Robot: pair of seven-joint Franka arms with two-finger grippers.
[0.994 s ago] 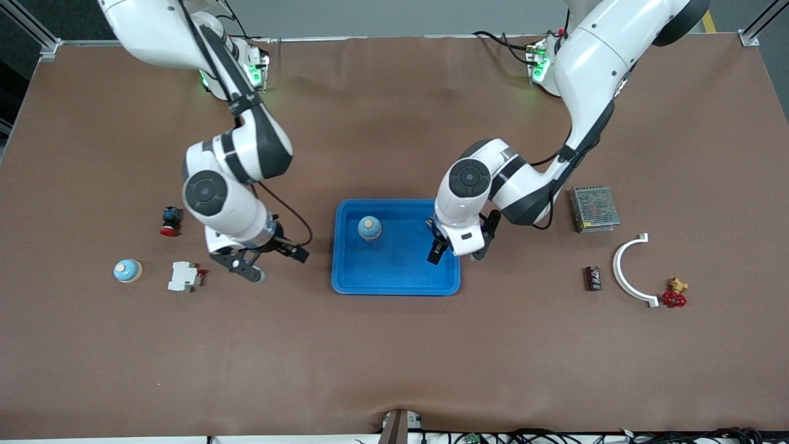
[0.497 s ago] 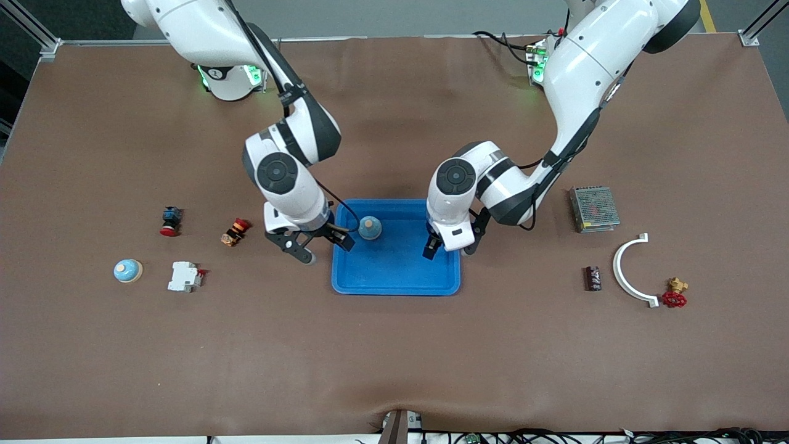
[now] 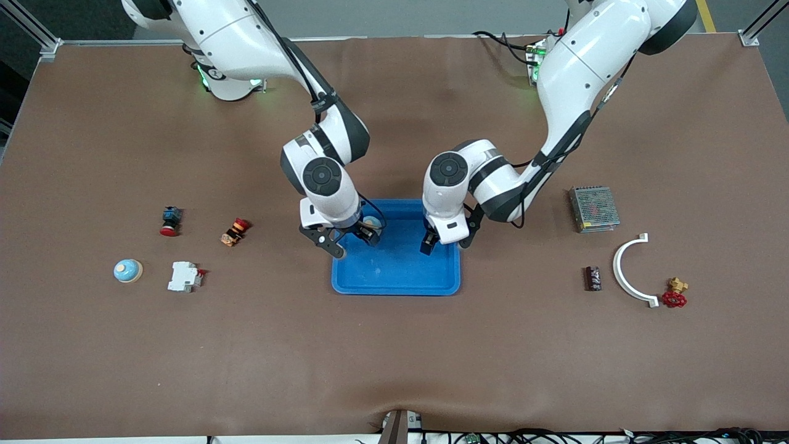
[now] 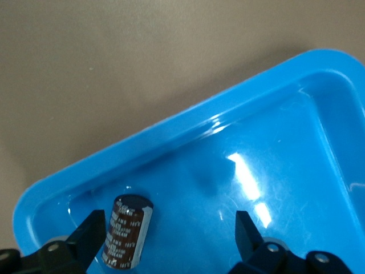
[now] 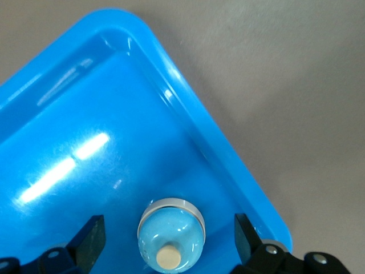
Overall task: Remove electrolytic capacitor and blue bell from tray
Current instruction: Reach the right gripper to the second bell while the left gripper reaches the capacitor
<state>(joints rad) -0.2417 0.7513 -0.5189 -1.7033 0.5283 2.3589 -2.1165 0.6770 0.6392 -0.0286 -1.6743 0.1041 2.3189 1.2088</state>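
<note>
Left gripper (image 3: 442, 242) hangs low over the blue tray (image 3: 396, 285), jaws spread wide, gripping nothing; one capacitor (image 4: 128, 230) lies in the tray just beside one of its fingers (image 4: 91, 234). Right gripper (image 3: 346, 239) is over the same tray's end toward the right arm, jaws also apart and empty, one blue bell (image 5: 170, 234) sitting between them on the tray floor.

Counted: two capacitors, the second (image 3: 592, 278) on the table toward the left arm's end; two bells, the second (image 3: 127, 270) toward the right arm's end; one tray.
</note>
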